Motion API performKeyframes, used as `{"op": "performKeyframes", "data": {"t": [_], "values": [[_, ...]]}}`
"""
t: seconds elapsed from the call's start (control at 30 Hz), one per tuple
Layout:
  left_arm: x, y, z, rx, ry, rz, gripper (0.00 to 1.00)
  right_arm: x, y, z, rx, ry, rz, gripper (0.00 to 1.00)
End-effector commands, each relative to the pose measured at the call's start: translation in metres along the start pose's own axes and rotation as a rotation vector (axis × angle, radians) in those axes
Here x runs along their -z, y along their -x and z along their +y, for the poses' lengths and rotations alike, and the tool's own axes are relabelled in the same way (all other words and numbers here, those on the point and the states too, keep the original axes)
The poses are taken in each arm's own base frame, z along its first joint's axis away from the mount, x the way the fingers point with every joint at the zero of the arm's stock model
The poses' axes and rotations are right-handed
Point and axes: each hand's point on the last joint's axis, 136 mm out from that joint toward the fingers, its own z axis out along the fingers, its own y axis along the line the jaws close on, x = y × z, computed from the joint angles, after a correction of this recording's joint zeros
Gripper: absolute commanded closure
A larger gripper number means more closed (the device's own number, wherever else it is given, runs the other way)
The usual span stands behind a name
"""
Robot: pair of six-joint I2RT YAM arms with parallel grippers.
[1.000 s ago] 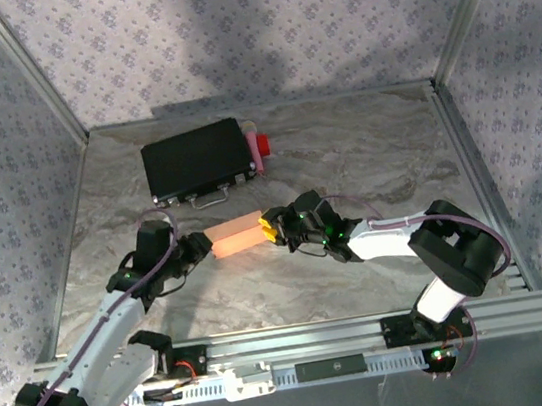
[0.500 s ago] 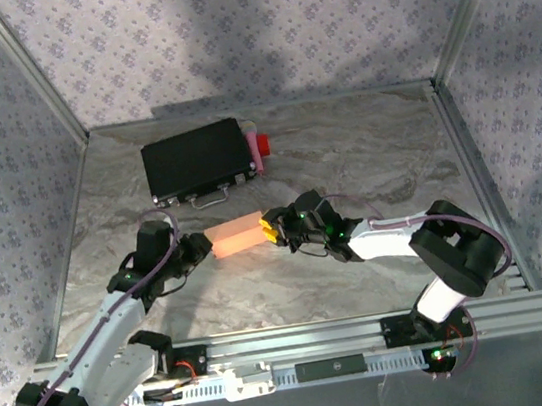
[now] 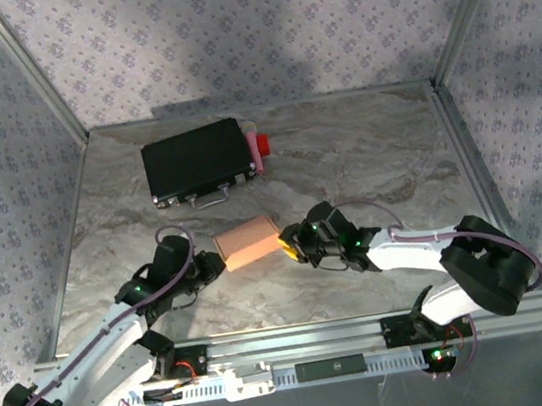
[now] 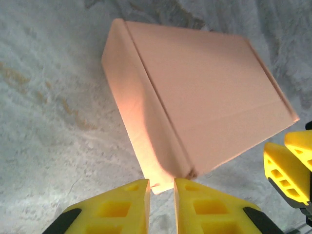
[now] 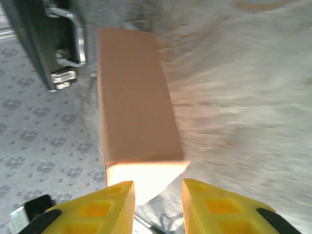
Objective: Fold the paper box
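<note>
The light orange-tan, thin-cardboard paper box (image 3: 247, 243) is held closed and tilted, up off the grey marbled tabletop (image 3: 377, 163). It is bracketed by the two grippers: a corner of one end sits just ahead of the fingertips of the left gripper (image 4: 162, 186), and the other end sits just ahead of the fingertips of the right gripper (image 5: 157, 187). Its long axis is laid from one gripper across to the other, slightly skewed, and points straight away from the right fingertips. The left jaws are set nearly together, with only a slit between them right at the box's corner — whether that corner is pinched cannot be told. The right jaws stand apart, with the box's end at their tips and nothing seen clamped. The chief risk is judged to be crushing, since so light a shell could be dented or buckled if pressed endwise between the arms. An off-centre nudge could instead swing it round or slide it toward the black rectangular hard case (image 3: 197, 160) beyond both grippers — and the seam along the top edge could spring open.
</note>
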Motion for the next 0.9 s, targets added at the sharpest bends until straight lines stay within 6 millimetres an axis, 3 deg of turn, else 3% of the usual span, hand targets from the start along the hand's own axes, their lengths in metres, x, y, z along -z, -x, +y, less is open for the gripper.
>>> {"op": "performKeyframes", "data": {"t": [0.0,0.23,0.37,0.43,0.47,0.5,0.53,0.6,0.7,0.8,0.87], "values": [[0.000,-0.004,0.011,0.025,0.035,-0.032,0.79,0.009,0.005,-0.014,0.043,-0.036,-0.049,0.67],[0.006,0.000,0.005,0.008,0.032,-0.043,0.79,0.013,0.010,-0.012,0.067,-0.028,-0.074,0.68],[0.025,0.015,-0.011,-0.037,0.031,-0.088,0.76,0.031,0.021,0.010,0.186,-0.014,-0.130,0.60],[0.039,0.029,-0.022,-0.067,0.031,-0.129,0.64,0.056,0.041,0.019,0.315,-0.067,-0.229,0.38],[0.046,0.037,-0.025,-0.077,0.031,-0.149,0.49,0.069,0.052,0.020,0.373,-0.104,-0.276,0.27],[0.054,0.047,-0.028,-0.083,0.030,-0.174,0.07,0.085,0.065,0.024,0.443,-0.133,-0.333,0.18],[0.061,0.058,-0.031,-0.089,0.024,-0.198,0.00,0.105,0.079,0.027,0.468,-0.160,-0.395,0.02],[0.075,0.081,-0.035,-0.107,0.007,-0.254,0.00,0.142,0.103,0.027,0.567,-0.241,-0.501,0.01],[0.106,0.124,-0.023,-0.120,0.100,-0.430,0.00,0.212,0.141,0.027,0.640,-0.409,-0.751,0.01],[0.141,0.162,0.013,-0.075,0.361,-0.656,0.00,0.275,0.170,0.020,0.629,-0.568,-1.034,0.01],[0.165,0.180,0.050,0.011,0.585,-0.834,0.00,0.280,0.184,0.024,0.760,-0.605,-1.114,0.01]]}}
